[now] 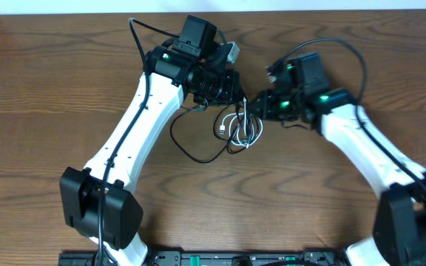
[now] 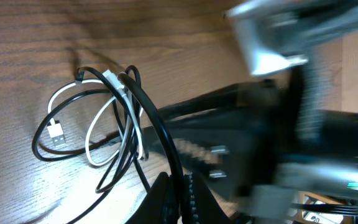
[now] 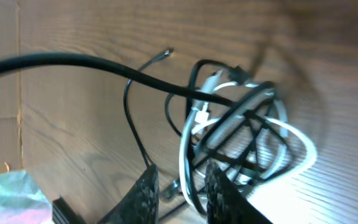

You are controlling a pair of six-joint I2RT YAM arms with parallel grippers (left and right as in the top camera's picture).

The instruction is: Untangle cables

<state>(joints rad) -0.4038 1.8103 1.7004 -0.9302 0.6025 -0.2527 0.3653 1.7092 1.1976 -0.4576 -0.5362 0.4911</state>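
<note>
The cables [image 1: 239, 129] hang in a small tangle above the table's middle: black cords looped with a white one [image 1: 248, 134]. My left gripper [image 1: 234, 90] hovers just above the tangle. In the left wrist view this gripper [image 2: 178, 175] is shut on a black cable [image 2: 148, 112] that rises out of the knot. Beside it is the white cable's USB plug [image 2: 56, 132]. My right gripper [image 1: 259, 104] reaches in from the right. In its wrist view the right gripper [image 3: 181, 165] is open, with white and black strands [image 3: 188, 180] between its fingers. A taut black cable [image 3: 73, 59] crosses that view.
A loose black loop [image 1: 194, 144] trails left of the tangle, under the left arm [image 1: 135, 125]. The right arm [image 1: 368, 144] slants in from the lower right. The table's far edge [image 1: 87, 16] runs along the top. A coloured object [image 3: 5, 193] shows in the right wrist view's lower left corner.
</note>
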